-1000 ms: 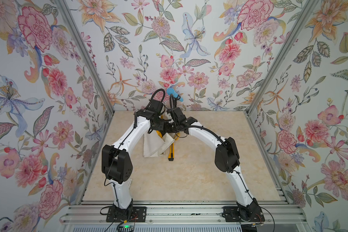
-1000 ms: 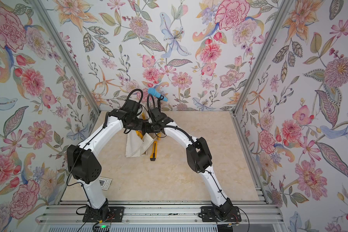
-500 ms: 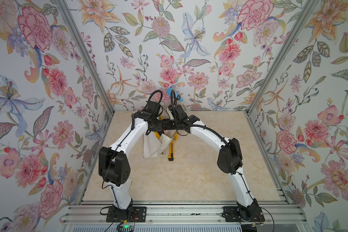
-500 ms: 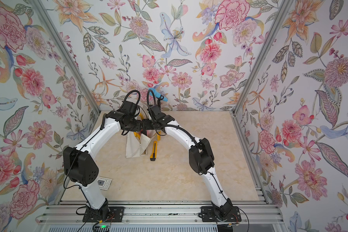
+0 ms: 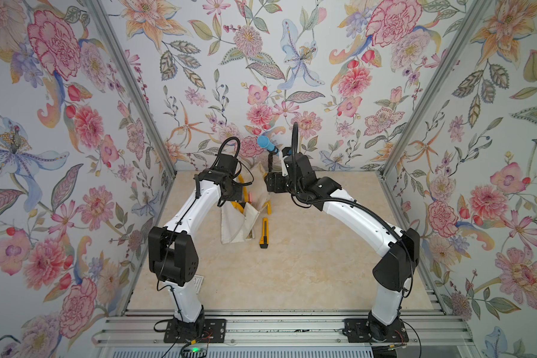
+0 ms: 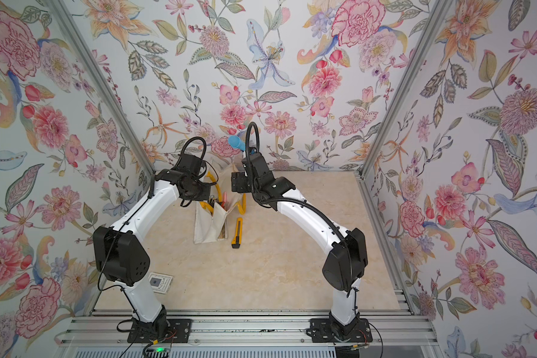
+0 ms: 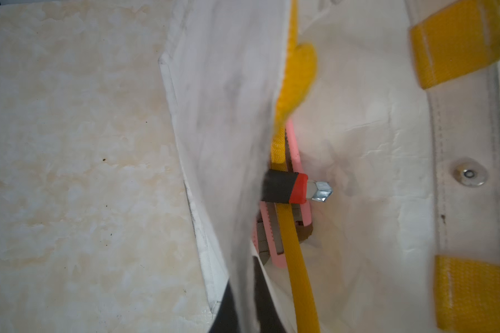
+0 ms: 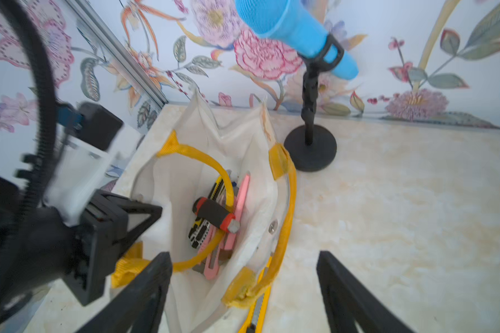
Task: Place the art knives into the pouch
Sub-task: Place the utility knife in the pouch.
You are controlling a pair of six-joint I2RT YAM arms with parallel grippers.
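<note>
beige marbled tabletop point(image 5: 307, 263), floral-papered walls on three sides. the pouch point(image 5: 234, 226), off-white canvas with yellow webbing handles, stands open near the back. left gripper point(image 7: 243, 297) is clamped on one canvas wall. right gripper point(image 8: 243, 256) hangs near the mouth, jaws spread wide, nothing between them. we note the slim pink art knife point(image 8: 237, 207) inside the pouch, against a stubby black-and-red handle point(image 8: 214, 213) with a hex metal tip. a flat yellow art knife point(image 5: 264, 232) lies on the table just beside the pouch.
</note>
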